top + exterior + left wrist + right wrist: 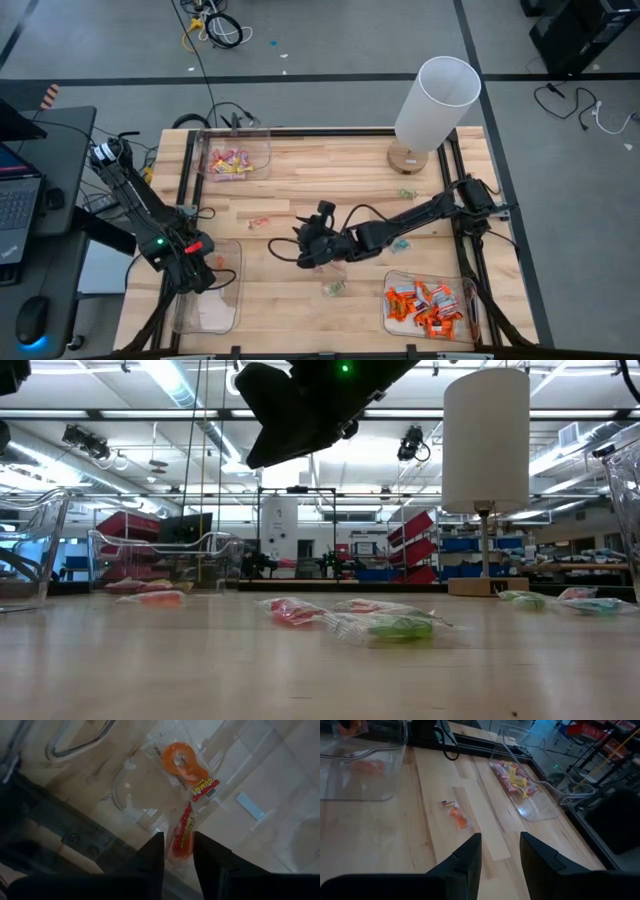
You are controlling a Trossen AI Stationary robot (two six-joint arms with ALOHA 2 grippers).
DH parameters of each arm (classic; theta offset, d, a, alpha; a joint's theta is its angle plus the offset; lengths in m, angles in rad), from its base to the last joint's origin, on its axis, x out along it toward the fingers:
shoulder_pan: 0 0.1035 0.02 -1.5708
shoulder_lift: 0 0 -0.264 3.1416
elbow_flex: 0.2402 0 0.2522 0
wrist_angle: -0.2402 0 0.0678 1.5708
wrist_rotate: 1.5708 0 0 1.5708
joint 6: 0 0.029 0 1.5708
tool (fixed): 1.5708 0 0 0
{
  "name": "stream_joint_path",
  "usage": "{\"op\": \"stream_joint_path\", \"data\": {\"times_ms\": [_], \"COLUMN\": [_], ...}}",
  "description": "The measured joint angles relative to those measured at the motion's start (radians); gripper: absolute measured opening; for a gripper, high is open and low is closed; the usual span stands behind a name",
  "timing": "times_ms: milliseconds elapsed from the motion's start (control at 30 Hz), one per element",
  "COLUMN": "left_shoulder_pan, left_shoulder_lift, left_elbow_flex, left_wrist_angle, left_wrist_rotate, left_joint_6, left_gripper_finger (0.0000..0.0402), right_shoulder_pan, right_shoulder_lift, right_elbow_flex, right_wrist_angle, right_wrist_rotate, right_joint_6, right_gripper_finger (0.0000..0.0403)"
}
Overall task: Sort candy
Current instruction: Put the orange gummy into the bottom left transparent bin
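Three clear bins, two grippers, candy partly sorted.

Largest first: the counter (300, 195) carries a white lamp (432, 105) at its far right corner, a bin (235, 158) of pink/yellow candy (228, 162) at the far left, a bin (432, 305) of orange candy (425, 303) at the near right, and a third bin (208, 290) at the near left edge. The left gripper (178, 851) hangs over that third bin, fingers parted and empty above an orange candy (184, 836) on the bin floor. The right gripper (500, 851) hovers mid-counter, fingers spread and empty, facing a loose orange piece (456, 816). Green pieces (333, 288) lie near it; a low sweep could scatter them. Open room lies mid-counter; rails crowd both side edges.
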Motion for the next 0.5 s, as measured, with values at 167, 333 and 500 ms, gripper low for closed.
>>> {"op": "stream_joint_path", "data": {"times_ms": [167, 333, 500], "left_shoulder_pan": [0.000, 0.000, 0.000], "left_shoulder_lift": [0.000, 0.000, 0.000], "left_elbow_flex": [0.000, 0.000, 0.000], "left_wrist_angle": [0.001, 0.001, 0.001], "left_wrist_rotate": [0.000, 0.000, 0.000], "left_joint_6": [0.000, 0.000, 0.000], "left_gripper_finger": [0.0122, 0.0142, 0.0165], "right_shoulder_pan": [-0.012, -0.015, -0.015], "right_shoulder_lift": [0.002, 0.002, 0.002], "right_elbow_flex": [0.000, 0.000, 0.000], "right_wrist_angle": [0.011, 0.013, 0.013], "right_wrist_rotate": [-0.035, -0.039, -0.040], "right_joint_6": [0.000, 0.000, 0.000], "right_gripper_finger": [0.0119, 0.0119, 0.0119]}}
